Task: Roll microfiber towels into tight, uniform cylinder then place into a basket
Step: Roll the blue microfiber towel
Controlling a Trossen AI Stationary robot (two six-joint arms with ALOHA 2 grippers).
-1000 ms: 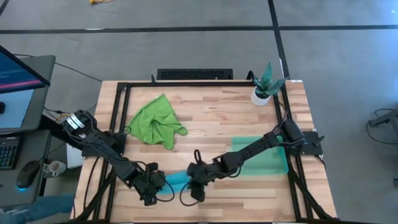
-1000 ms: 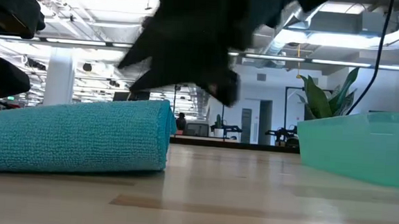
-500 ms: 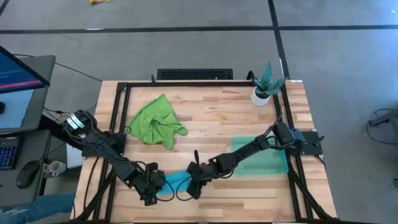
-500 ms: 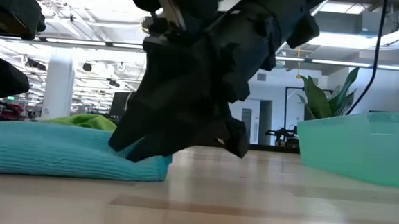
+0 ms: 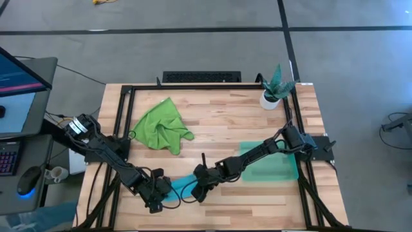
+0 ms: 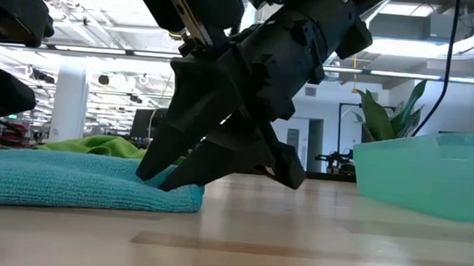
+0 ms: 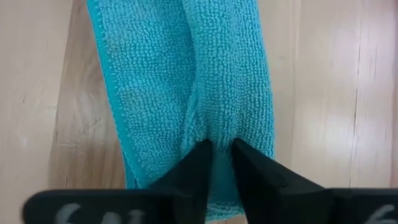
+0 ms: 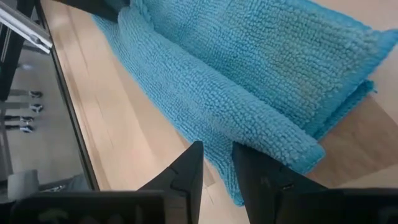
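The blue microfiber towel (image 5: pixel 182 187) lies as a low, flattened band on the table near the front edge (image 6: pixel 69 180). My left gripper (image 5: pixel 166 194) is at its left end, fingers nearly together on a ridge of the cloth (image 7: pixel 222 152). My right gripper (image 5: pixel 195 191) has come down on its right end, a narrow gap between its fingers (image 8: pixel 216 152). The green microfiber towel (image 5: pixel 161 125) lies crumpled at the far left. The teal basket (image 5: pixel 286 169) stands at the right, partly under my right arm. My left gripper pinches a raised fold of the blue towel (image 7: pixel 219 127) between its two fingers, close to the towel's left end. The fingers slant down from above. The rest of the towel lies flat on the table. My right gripper rests its fingertips (image 6: pixel 162 174) on top of the blue towel's right end, slanting down from the right. One rounded fold (image 8: pixel 217 134) lies in the narrow gap between them. The cloth is flattened onto the table beneath them.
A potted plant (image 5: pixel 273 87) in a white pot stands at the far right corner. A black frame (image 5: pixel 122 116) runs around the table. Bare wood lies in the middle and along the front between the towel and the basket.
My right gripper has come down onto the blue towel's right end, rolling its wrist. The towel, a tall round roll a second ago, now lies low and flattened under the fingers.
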